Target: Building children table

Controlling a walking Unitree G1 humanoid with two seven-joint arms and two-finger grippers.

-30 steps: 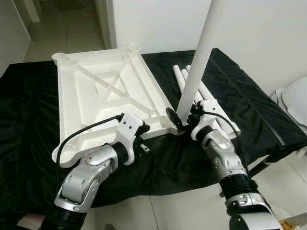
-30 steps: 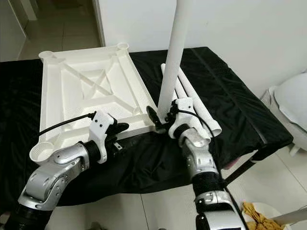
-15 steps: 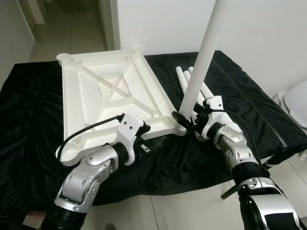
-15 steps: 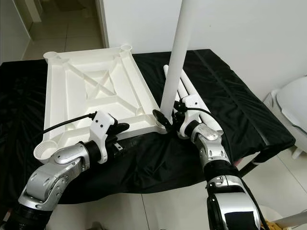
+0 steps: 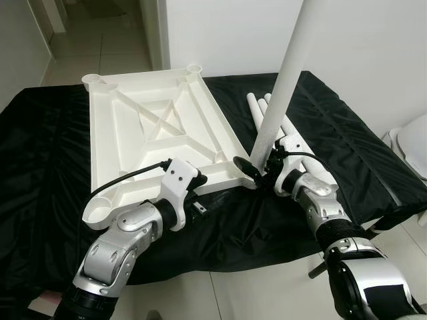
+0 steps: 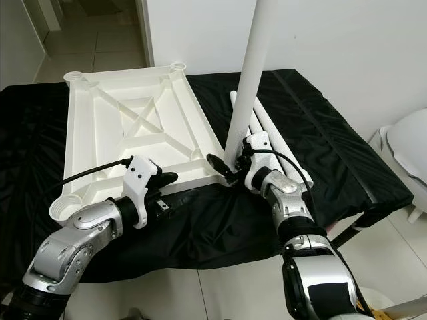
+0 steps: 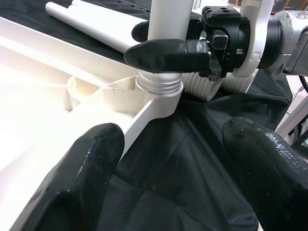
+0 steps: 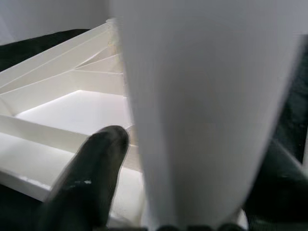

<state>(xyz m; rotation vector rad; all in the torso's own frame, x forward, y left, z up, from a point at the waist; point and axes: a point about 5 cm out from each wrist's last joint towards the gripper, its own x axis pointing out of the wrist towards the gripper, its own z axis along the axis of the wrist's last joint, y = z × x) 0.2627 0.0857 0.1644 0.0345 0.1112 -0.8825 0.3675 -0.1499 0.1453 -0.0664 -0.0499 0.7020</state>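
Note:
A white plastic table top lies upside down on a black cloth. A white leg stands nearly upright in its near right corner socket, threaded end at the rim. My right gripper is open around the leg just above the socket; one finger stands clear of the leg. My left gripper is open over the cloth beside the table top's front edge, facing that corner, with nothing between its fingers. Spare white legs lie on the cloth behind my right gripper.
The black cloth covers a low surface whose front edge drops to the tiled floor. A white rounded object stands at the right. A white wall and a doorway lie behind.
The view has shifted a little. My right forearm has swung lower and nearer the cloth, with the gripper open around the leg's base. The left arm has stayed put.

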